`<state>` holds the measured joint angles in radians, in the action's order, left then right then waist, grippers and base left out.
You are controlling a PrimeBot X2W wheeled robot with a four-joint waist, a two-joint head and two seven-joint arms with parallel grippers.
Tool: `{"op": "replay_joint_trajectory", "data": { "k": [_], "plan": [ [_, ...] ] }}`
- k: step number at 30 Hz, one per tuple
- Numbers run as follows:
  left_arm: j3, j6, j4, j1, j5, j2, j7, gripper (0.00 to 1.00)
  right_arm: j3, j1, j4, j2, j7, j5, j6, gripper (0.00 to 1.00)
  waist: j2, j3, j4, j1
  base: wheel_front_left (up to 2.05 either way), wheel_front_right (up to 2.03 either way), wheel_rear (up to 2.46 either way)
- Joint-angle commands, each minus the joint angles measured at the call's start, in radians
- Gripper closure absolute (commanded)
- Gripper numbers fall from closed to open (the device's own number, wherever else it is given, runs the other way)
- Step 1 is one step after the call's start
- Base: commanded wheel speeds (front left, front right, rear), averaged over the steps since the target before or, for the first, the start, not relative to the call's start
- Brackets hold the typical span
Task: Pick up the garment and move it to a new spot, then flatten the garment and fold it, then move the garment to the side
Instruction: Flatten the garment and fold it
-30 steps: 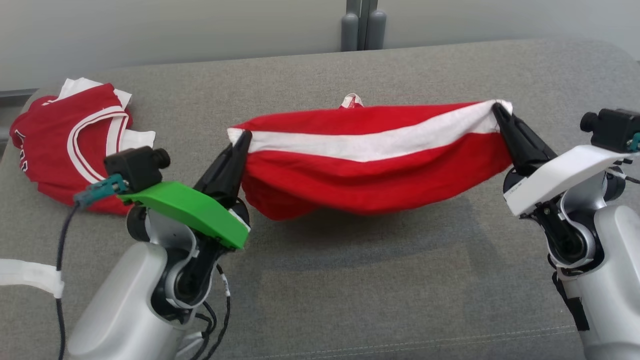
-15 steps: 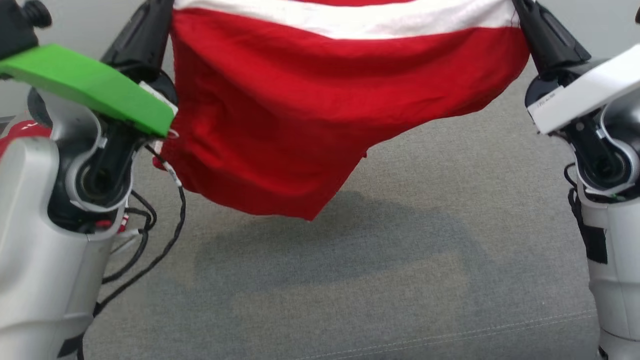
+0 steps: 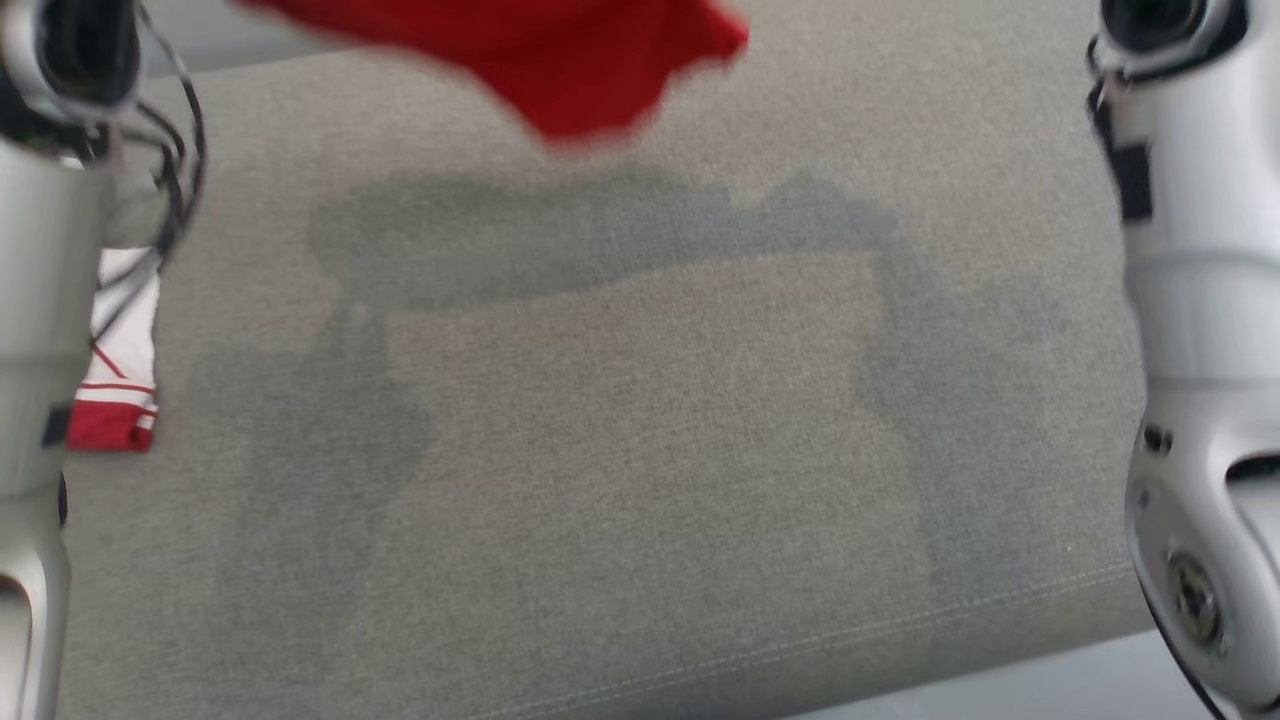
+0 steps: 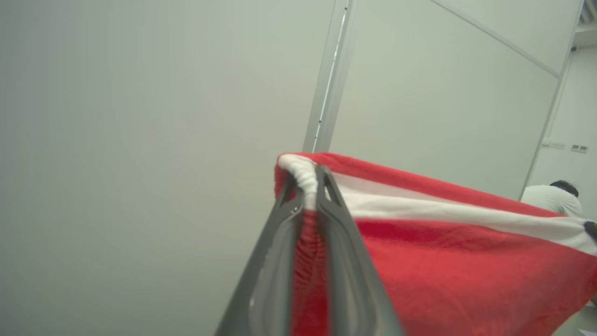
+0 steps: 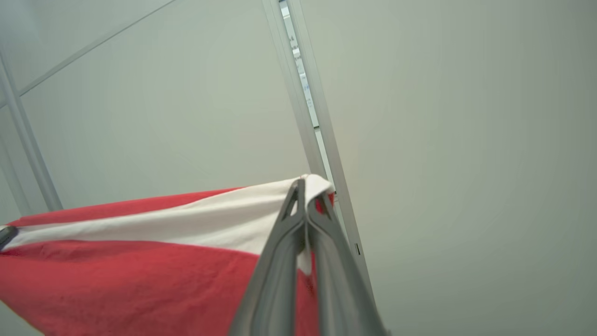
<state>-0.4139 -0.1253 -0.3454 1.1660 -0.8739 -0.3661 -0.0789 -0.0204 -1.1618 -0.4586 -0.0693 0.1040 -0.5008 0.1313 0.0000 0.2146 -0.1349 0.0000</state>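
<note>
The garment (image 4: 457,261) is red with a white band and hangs stretched in the air between both grippers. My left gripper (image 4: 306,179) is shut on one corner of its banded edge. At the opposite corner my right gripper (image 5: 308,186) is shut on the garment (image 5: 140,266). In the head view, blurred, the garment's lowest red tip (image 3: 590,60) dangles at the top edge above the grey cushion (image 3: 650,450), with its shadow below it. Both pale forearms stand at that view's sides.
A second red and white garment (image 3: 115,385) lies on the cushion at the left, mostly behind my left forearm. The cushion's front seam runs along the bottom. A person (image 4: 555,198) is at the far right of the left wrist view, before pale wall panels.
Both grippers have lifted the garment high off the cushion, out of the top of the head view; that view has also shifted, with only the hanging tip left.
</note>
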Motion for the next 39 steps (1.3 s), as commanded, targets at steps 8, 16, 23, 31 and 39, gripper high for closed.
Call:
{"op": "replay_joint_trajectory", "data": {
  "k": [8,16,23,31,39],
  "plan": [
    [-0.004,0.148,-0.157,0.128,0.074,0.04,0.26,1.0,-0.027,-0.159,-0.149,0.017,-0.269,0.024,-0.001,1.0,0.0,0.218,-0.083,0.0,0.0,0.0,0.0],
    [-0.019,0.249,-0.212,-0.117,0.087,0.058,0.344,1.0,-0.273,0.144,-0.103,-0.03,-0.33,-0.117,-0.001,1.0,0.0,0.295,-0.093,0.0,0.0,0.0,0.0],
    [0.063,0.256,-0.037,-0.367,0.12,0.08,0.344,1.0,-0.377,0.331,0.001,-0.11,-0.362,-0.226,-0.001,1.0,0.0,0.28,-0.084,0.0,0.0,0.0,0.0],
    [0.11,0.257,0.189,-0.655,0.179,0.096,0.344,1.0,-0.348,0.536,0.184,-0.187,-0.37,-0.203,-0.001,1.0,0.0,0.197,-0.031,0.0,0.0,0.0,0.0],
    [0.145,0.257,0.329,-0.925,0.225,0.176,0.344,1.0,-0.271,0.788,0.324,-0.219,-0.37,-0.173,-0.001,1.0,0.0,0.067,0.017,0.0,0.0,0.0,0.0]
  ]
}}
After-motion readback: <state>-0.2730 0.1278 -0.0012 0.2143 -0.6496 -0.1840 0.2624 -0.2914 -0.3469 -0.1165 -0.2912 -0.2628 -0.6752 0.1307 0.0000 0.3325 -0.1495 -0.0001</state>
